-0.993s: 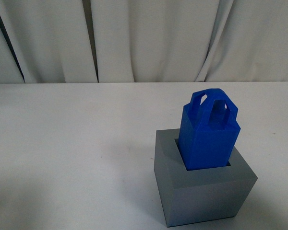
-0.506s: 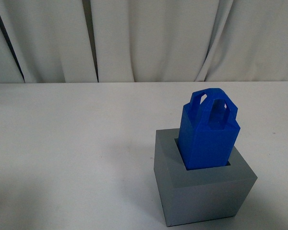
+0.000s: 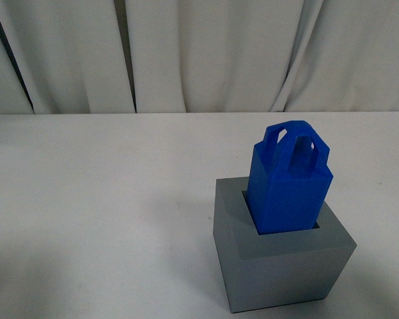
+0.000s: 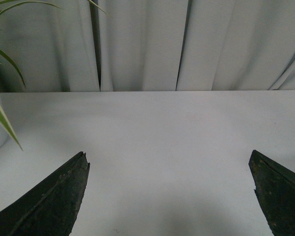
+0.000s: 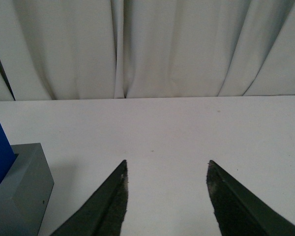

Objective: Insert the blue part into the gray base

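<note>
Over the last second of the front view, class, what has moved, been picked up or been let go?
Nothing has visibly changed. The blue part stands in the recess of the gray base exactly as before, and no gripper enters the front view in any of the three pictures.

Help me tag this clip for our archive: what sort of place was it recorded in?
Probably a lab or test bench set up for robot trials, not a home: a bare white table, a plain white curtain as backdrop, and, apart from a potted plant, only plastic test pieces, a blue part sitting in a gray base.
</note>
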`<state>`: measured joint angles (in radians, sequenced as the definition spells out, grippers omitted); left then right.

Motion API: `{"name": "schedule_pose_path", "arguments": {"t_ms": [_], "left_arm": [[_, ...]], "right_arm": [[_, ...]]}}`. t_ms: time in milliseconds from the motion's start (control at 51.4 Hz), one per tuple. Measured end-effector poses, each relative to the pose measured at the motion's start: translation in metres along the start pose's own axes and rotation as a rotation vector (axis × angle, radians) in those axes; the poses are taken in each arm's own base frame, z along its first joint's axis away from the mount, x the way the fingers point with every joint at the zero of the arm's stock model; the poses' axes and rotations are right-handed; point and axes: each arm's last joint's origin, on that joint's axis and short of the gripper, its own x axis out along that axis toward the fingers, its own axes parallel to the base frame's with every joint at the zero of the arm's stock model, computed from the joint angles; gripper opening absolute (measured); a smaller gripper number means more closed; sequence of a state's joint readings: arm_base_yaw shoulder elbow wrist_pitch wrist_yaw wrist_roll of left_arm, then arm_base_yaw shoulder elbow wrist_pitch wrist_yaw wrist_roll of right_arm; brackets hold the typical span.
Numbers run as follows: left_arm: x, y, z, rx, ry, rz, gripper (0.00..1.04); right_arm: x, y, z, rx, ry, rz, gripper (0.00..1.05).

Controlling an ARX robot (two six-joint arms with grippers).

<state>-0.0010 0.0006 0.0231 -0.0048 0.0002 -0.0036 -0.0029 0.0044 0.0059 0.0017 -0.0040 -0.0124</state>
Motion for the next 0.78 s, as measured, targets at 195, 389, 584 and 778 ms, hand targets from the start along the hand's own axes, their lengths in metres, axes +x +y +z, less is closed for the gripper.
{"name": "schedule_pose_path", "arguments": {"t_ms": [195, 389, 584, 778], "left_arm": [[0.0000, 0.0000, 0.0000, 0.000, 0.000, 0.000, 0.99], [0.0000, 0.0000, 0.0000, 0.000, 0.000, 0.000, 0.99], [0.0000, 0.0000, 0.0000, 0.000, 0.000, 0.000, 0.99], [0.0000, 0.0000, 0.0000, 0.000, 0.000, 0.000, 0.99]], "right_arm": [[0.0000, 0.0000, 0.0000, 0.000, 0.000, 0.000, 0.82], [0.0000, 0.0000, 0.0000, 0.002, 0.000, 0.000, 0.97], [0.0000, 0.0000, 0.0000, 0.002, 0.000, 0.000, 0.97], [0.0000, 0.0000, 0.0000, 0.002, 0.000, 0.000, 0.97]]}}
